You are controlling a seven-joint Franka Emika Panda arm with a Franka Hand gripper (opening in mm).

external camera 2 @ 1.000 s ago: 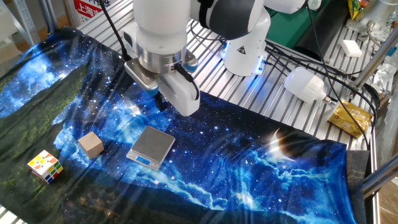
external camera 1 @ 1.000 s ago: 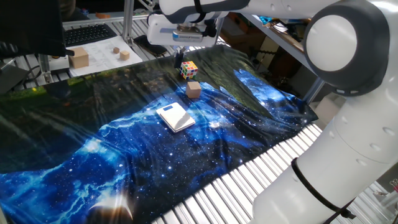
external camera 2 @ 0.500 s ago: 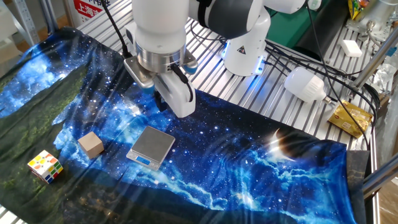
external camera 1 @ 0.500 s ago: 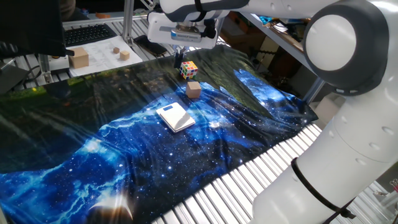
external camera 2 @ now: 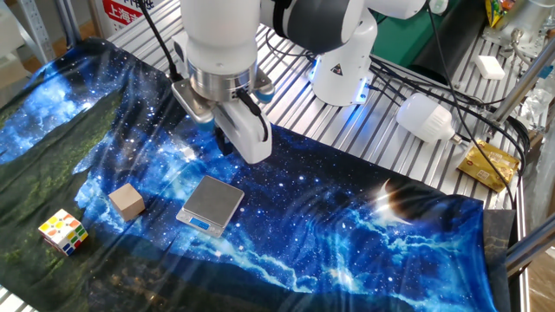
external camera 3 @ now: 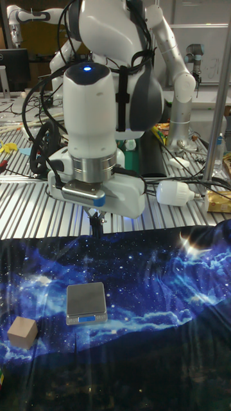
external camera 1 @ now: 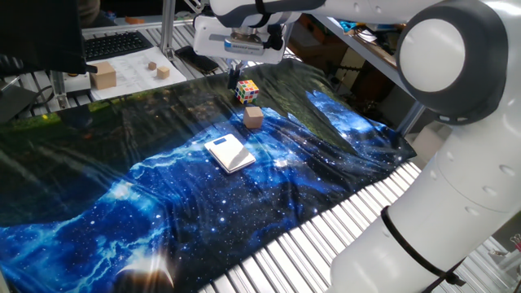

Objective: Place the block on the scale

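Note:
The block (external camera 1: 254, 117) is a small light-brown wooden cube resting on the starry blue cloth, also seen as the block (external camera 2: 127, 201) and the block (external camera 3: 22, 332). Close beside it lies the scale (external camera 1: 229, 152), a thin white pad with a grey top, shown too as the scale (external camera 2: 211, 204) and the scale (external camera 3: 86, 302). My gripper (external camera 3: 96, 226) hangs above the cloth, behind the scale and well apart from the block. Its fingers are close together with nothing between them. In the other fixed view the hand hides most of the gripper (external camera 2: 225, 144).
A multicoloured puzzle cube (external camera 1: 247, 90) sits just beyond the block. Tan wooden blocks (external camera 1: 103, 76) lie on paper off the cloth, near a keyboard (external camera 1: 114, 45). The robot base (external camera 2: 342, 69), a white lamp-like object (external camera 2: 425, 117) and a gold packet (external camera 2: 488, 165) stand on the slatted table.
The hand has stayed in about the same place above the cloth. Block, scale and puzzle cube have not moved.

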